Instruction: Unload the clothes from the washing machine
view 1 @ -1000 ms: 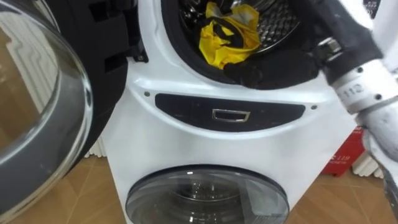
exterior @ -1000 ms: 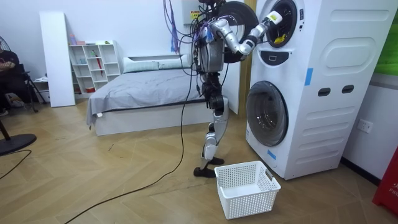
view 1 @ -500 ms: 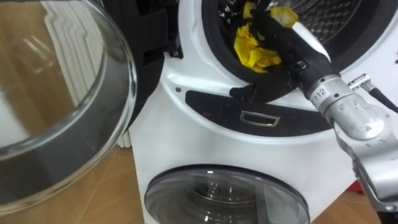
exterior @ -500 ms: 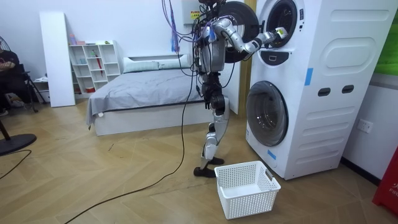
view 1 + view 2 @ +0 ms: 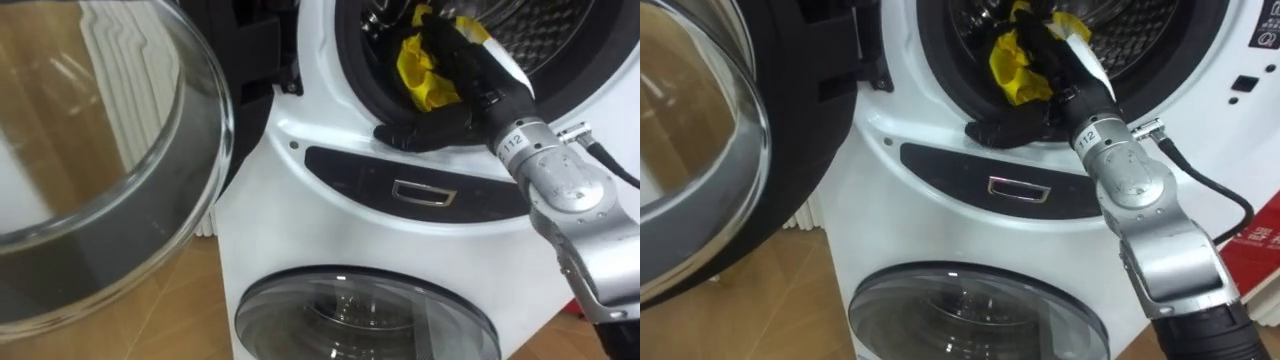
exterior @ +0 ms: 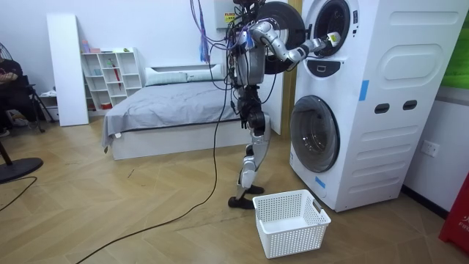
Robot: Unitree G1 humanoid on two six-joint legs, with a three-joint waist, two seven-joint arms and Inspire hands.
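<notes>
- Nearest to us, at the foot of the washing machine (image 5: 300,240), is the round glass of the lower door (image 5: 360,315). It is closed and has no part in this step.
- To our left the upper door (image 5: 90,180) hangs swung wide. If we pull the arm out with a sweep to the left, the cloth or the forearm could strike its glass.
- Our right forearm rises from the lower right across the dark panel with its small handle (image 5: 425,192) and crosses the lower edge of the upper opening. It runs close over that edge, so a low pull could scrape the wrist, or catch its thin cable on the rim.
- On that same lower edge lies a dark piece (image 5: 420,130). It is the lower finger of our open right hand.
- Just inside, the right hand (image 5: 458,58) lies against the yellow garment (image 5: 420,82), which sits at the front left of the drum (image 5: 545,30). Its upper finger is sunk in the folds, but the hand is not closed on the cloth.
- We judge the grasp to be the weak point: if we hold a single fold, the garment may slip free at the lip.
- The white basket (image 6: 297,238) stands on the floor near our feet, so a garment dropped early could miss it.
</notes>
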